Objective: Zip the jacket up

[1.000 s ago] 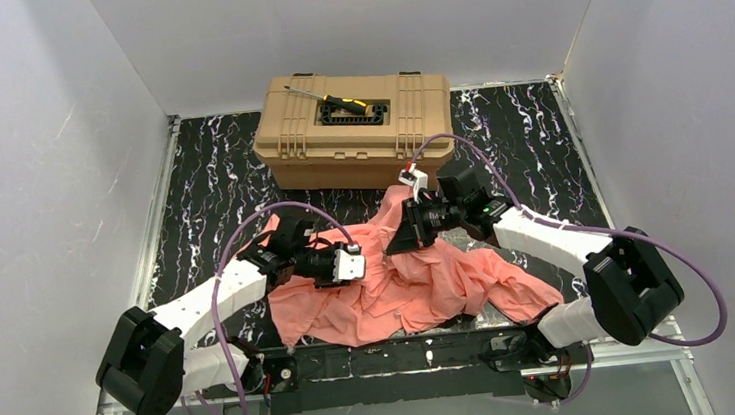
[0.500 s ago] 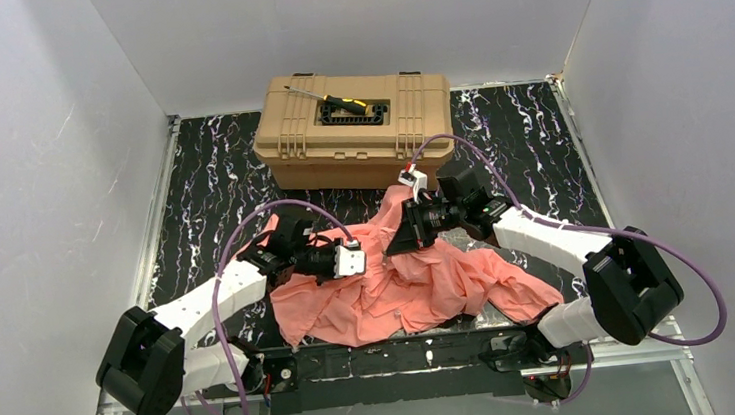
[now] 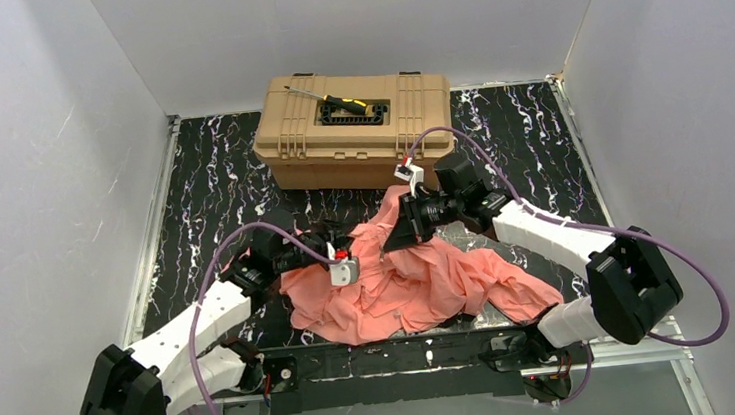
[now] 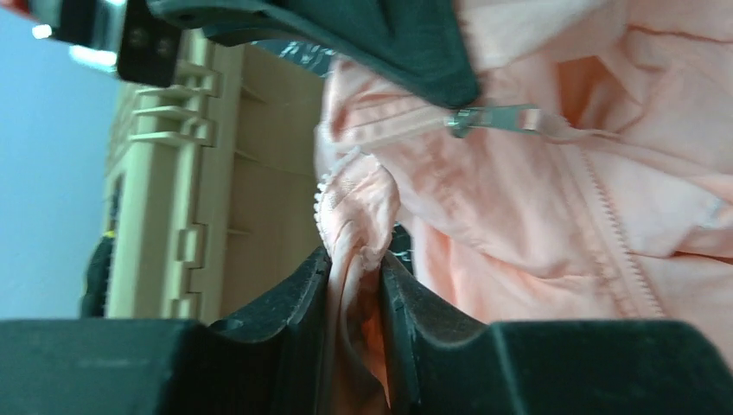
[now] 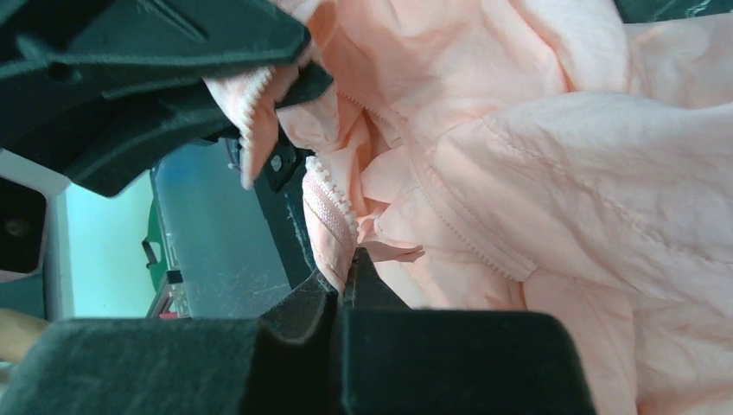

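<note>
Salmon-pink jacket (image 3: pixel 405 279), crumpled on table, unzipped

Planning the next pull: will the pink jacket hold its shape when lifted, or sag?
Likely sags: the jacket lies crumpled in soft folds. Probably light and thin, since it bunches narrowly inside the left gripper.

From above, the tips of the left claw (image 3: pixel 350 249) are buried in the folds of the jacket (image 3: pixel 420 283), and those of the right claw (image 3: pixel 401 237) reach out ahead of its own wrist — neither grip shows there. The zipper (image 5: pixel 333 197) is too small to make out from above, unlike the screwdriver on the toolbox (image 3: pixel 352 134) lid. The jacket hides the worktop (image 3: pixel 212 201) along the middle of its near edge. At the left wrist, the zipper slider (image 4: pixel 493 118) is partly covered by the right claw, and the bunched fabric vanishes between the fingers. At the right wrist, the zipper's tape disappears into the pinched fingers — the jacket runs off the right edge in both.
</note>
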You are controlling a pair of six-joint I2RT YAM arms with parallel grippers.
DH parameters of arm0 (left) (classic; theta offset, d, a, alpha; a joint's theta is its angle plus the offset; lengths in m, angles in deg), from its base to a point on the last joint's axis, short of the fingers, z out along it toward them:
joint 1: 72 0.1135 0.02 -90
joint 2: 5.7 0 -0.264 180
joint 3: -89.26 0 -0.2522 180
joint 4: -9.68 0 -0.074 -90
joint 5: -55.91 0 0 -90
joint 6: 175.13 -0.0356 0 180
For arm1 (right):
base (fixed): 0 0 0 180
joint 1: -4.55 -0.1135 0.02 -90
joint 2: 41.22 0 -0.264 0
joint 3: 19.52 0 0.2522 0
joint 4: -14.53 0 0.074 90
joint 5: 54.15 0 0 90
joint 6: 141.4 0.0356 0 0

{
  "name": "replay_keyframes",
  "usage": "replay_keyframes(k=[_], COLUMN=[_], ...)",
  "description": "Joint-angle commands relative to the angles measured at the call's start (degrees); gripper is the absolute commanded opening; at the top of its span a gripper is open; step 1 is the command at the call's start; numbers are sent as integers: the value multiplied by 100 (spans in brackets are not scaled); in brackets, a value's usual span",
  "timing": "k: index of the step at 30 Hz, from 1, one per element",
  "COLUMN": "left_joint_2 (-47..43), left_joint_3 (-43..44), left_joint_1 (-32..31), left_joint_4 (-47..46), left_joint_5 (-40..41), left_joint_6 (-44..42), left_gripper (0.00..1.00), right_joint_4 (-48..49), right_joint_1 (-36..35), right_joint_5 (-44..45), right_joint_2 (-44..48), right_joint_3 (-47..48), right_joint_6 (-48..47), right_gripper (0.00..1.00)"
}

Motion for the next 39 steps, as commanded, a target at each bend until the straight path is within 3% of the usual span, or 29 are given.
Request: replay_keyframes(k=[1, 4, 7, 15, 21, 26, 39], left_joint_2=[150, 596, 784, 1262, 1326, 1499, 2125], left_joint_3=[-405, -120, -116, 166, 397, 462, 152], left_joint_1=[-113, -302, -364, -394, -288, -183, -50], left_joint_4=[290, 1208, 1034, 961, 545, 200, -340], left_joint_5=[-574, -824, -901, -542, 120, 126, 209], left_joint_6=[-69, 645, 1629, 3546, 5009, 5411, 4461], left_gripper=[29, 42, 43, 72, 72, 66, 42], right_joint_4=[-304, -238, -70, 52, 92, 55, 177], right_joint_1=[-16, -12, -33, -99, -134, -134, -134], right_joint_5=[441, 719, 840, 1060, 1067, 1046, 930], right_joint_2=[-222, -365, -401, -494, -326, -218, -148], right_joint_3=[223, 164, 83, -262, -450, -445, -382], right_joint_6=[-126, -21, 47, 44, 63, 50, 193], right_gripper=[1, 1, 1, 1, 1, 1, 1])
